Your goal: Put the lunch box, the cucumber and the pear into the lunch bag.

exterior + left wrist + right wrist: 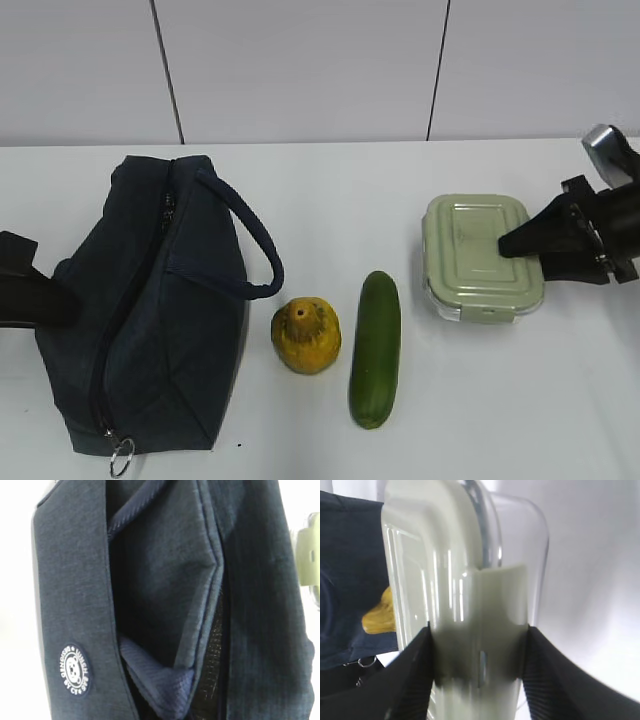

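Note:
The navy lunch bag (pixel 150 300) lies at the left with its top unzipped. My left gripper (pixel 70 300) is at the bag's left side. The left wrist view is filled by the lunch bag (pixel 165 580), with a fold of its opening edge drawn toward the jaws, which are below the frame. The pear (pixel 306 335) and the cucumber (pixel 376 348) lie side by side in the middle. At the right, the green-lidded lunch box (pixel 480 255) has my right gripper (pixel 515 250) shut on its right end. In the right wrist view both fingers (pixel 410 675) press the lunch box (pixel 455 570).
The bag's rope handle (pixel 255 240) arches toward the pear, and its metal zipper ring (pixel 121 460) lies at the table's front edge. The white table (pixel 330 200) runs back to a grey panelled wall. Behind the lunch box, the right wrist view catches the pear (pixel 379 614).

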You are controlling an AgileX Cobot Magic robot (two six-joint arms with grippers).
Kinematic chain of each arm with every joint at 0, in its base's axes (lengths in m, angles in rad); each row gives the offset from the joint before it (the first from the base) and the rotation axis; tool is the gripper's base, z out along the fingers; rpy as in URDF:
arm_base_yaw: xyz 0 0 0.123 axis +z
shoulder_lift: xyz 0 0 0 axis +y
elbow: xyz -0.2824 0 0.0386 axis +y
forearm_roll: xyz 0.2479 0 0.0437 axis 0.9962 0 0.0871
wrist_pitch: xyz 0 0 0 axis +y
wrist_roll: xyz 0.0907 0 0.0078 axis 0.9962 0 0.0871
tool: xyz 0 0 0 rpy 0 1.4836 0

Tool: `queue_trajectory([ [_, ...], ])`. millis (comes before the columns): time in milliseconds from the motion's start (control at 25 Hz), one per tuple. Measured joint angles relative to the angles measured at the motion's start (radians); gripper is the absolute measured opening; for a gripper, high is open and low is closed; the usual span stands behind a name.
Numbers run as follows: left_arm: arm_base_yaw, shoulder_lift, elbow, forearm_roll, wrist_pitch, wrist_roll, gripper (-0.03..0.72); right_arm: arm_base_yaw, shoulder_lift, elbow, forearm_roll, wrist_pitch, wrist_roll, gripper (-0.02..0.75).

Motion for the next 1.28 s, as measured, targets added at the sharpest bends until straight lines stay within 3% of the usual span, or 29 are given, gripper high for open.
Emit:
queue_trajectory([
  [400, 0.0, 0.0, 0.0, -0.006, 0.001, 0.0, -0.015, 0.053, -0.095, 0.002, 0.087, 0.0, 0.052, 0.386],
  [760, 0.0, 0.0, 0.0, -0.012, 0.003, 0.001, -0.015, 0.244, -0.14, -0.033, 0.204, 0.004, 0.072, 0.386],
  [1280, 0.0, 0.0, 0.0, -0.094, 0.006, 0.002, -0.015, 0.525, -0.14, -0.259, 0.377, 0.013, 0.078, 0.386],
])
